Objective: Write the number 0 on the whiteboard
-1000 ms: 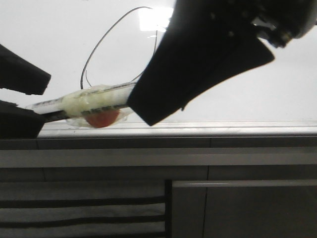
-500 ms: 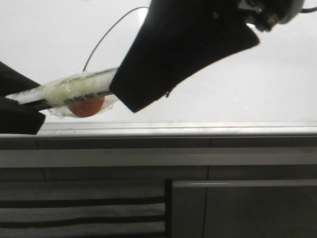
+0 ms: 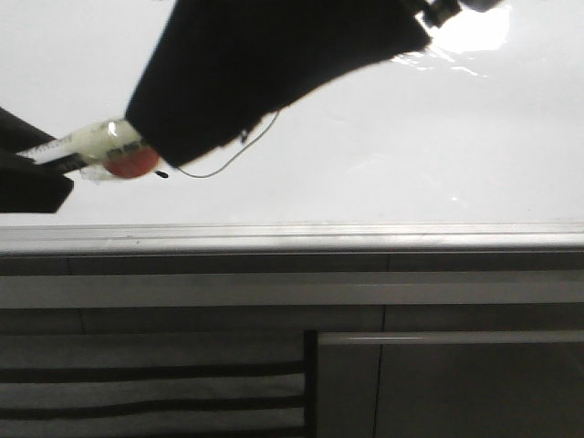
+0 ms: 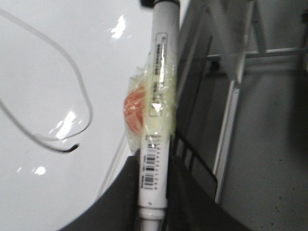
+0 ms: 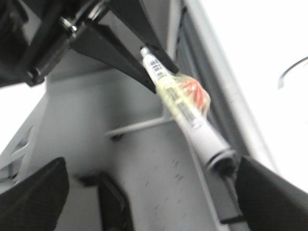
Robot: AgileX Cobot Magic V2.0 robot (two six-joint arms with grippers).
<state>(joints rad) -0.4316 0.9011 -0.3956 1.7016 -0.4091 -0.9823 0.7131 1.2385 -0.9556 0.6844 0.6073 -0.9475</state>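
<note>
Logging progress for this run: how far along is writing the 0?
Done: a curved black stroke is on the whiteboard, ending in a dark blob. In hand: the left gripper holds the marker. Left: the front view hides most of the loop, so closure can't be confirmed.

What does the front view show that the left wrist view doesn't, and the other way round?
Only the front view shows the right gripper's broad black body covering the upper whiteboard, plus the dark grey slatted panels below.

Only the left wrist view shows the printed barcode on the marker and the drawn line's dark blob end up close.

Both show the glossy white whiteboard, its silver edge rail, part of the thin black drawn loop, and the white marker pen with yellowish tape and an orange patch, held by the left gripper.
</note>
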